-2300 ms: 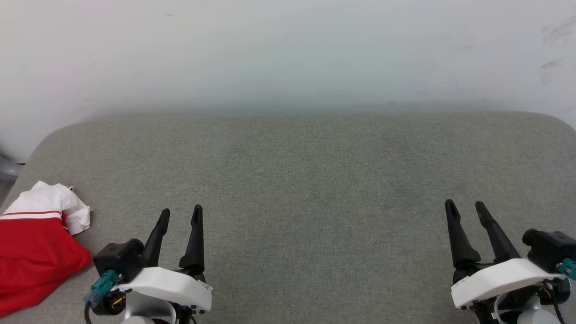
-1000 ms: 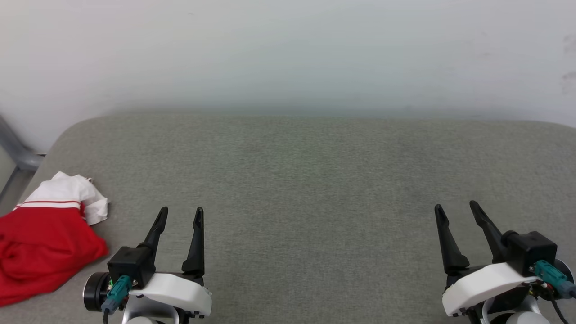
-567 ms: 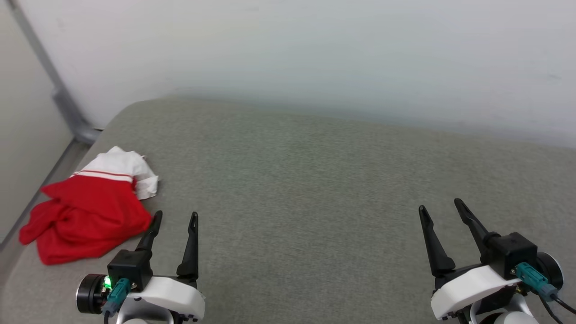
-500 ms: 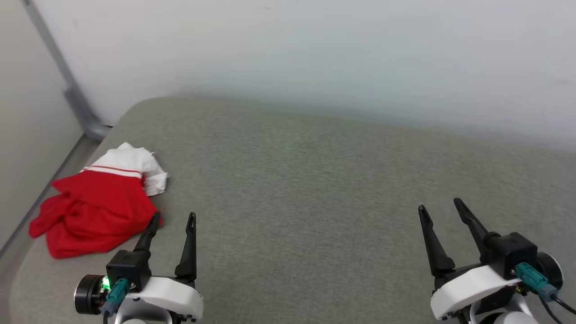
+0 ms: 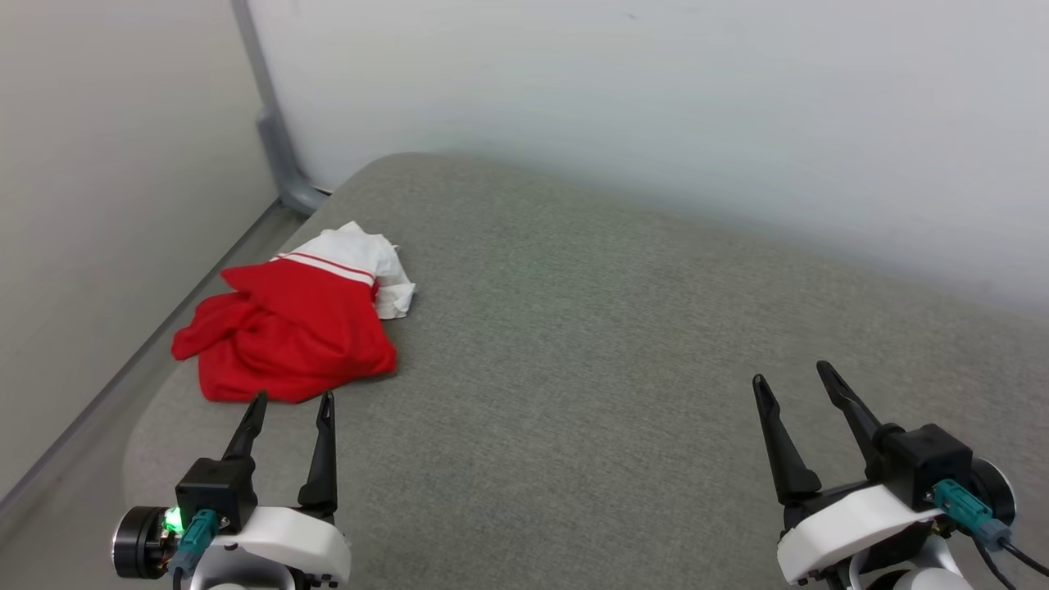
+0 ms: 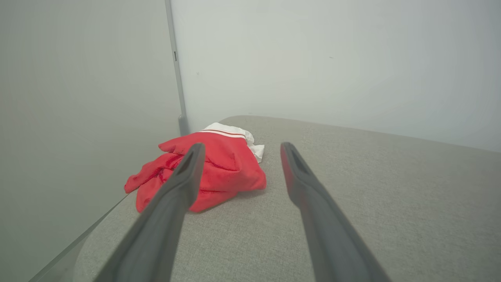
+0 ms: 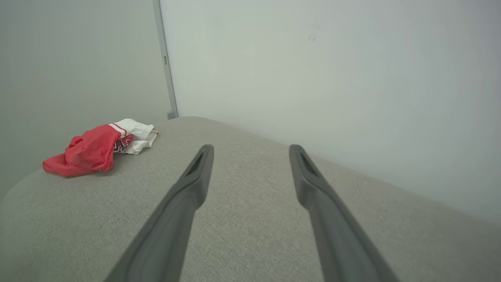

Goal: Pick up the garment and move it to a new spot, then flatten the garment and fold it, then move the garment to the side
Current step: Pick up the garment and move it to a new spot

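1. One garment [image 5: 295, 336], red with a white part, lies crumpled on the grey fabric worktop [image 5: 590, 344], just beyond the tips of the left jaws.
2. Two pairs of jaws: the left jaws and the right jaws both gape wide, gripping nothing.
3. One garment only, well apart from the right jaws, off to their left.

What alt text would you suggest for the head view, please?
A crumpled red garment lies near the left edge of a grey table top. The open left gripper points at it; the open right gripper is far right.
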Tool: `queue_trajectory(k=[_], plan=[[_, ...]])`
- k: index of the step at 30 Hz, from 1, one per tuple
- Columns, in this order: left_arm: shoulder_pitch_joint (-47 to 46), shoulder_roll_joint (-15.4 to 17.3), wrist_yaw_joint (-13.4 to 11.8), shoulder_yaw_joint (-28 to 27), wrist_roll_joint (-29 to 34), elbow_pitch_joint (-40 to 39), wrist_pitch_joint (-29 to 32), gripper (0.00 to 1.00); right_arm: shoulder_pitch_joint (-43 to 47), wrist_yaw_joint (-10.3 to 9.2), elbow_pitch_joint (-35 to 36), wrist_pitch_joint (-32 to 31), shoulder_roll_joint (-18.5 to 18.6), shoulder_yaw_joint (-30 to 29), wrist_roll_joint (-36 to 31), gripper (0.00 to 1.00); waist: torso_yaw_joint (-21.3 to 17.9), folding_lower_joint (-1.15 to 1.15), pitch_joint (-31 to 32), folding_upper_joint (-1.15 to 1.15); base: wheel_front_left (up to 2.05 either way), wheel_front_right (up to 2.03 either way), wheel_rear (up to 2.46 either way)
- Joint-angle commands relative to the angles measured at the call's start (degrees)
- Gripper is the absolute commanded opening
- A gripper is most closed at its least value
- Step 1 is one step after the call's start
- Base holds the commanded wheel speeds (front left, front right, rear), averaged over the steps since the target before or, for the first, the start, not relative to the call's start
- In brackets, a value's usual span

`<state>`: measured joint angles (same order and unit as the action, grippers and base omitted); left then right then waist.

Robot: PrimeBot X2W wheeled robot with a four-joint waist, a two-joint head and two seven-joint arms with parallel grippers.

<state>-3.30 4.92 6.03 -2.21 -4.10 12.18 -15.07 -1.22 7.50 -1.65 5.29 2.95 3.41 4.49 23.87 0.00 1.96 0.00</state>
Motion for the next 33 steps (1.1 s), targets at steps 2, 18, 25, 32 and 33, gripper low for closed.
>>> queue_trajectory(k=[2,18,25,32,33], plan=[[0.21,0.24,-0.08,-0.24,0.52,0.00,-0.16,1.00,-0.24,-0.02,-0.12,0.21,-0.10,0.04,-0.36,1.00,1.70,0.00,-0.12,0.00,0.00,0.00,0.00],[-2.77,0.80,-0.29,-1.87,0.42,2.03,-0.16,1.00,-1.09,-0.02,0.64,-1.08,-0.10,-0.08,-0.39,1.00,2.75,0.00,-2.08,0.00,0.00,0.00,0.00],[-11.56,1.70,0.28,-3.05,-2.03,6.49,-0.16,1.00,-4.26,-0.01,3.52,-2.98,-0.04,-1.32,-3.45,1.00,-0.05,0.00,-9.81,0.00,0.00,0.00,0.00],[-24.49,6.66,1.33,-2.34,-7.28,13.13,4.27,1.00,-8.41,-0.02,6.17,-4.52,1.84,-1.25,-4.79,1.00,-3.50,0.00,-18.63,0.00,0.00,0.00,0.00],[-26.20,7.52,1.36,-2.18,-8.27,13.83,5.61,1.00,-9.01,-0.02,6.44,-4.67,2.15,-1.35,-4.84,1.00,-4.01,0.00,-19.88,0.00,0.00,0.00,0.00]])
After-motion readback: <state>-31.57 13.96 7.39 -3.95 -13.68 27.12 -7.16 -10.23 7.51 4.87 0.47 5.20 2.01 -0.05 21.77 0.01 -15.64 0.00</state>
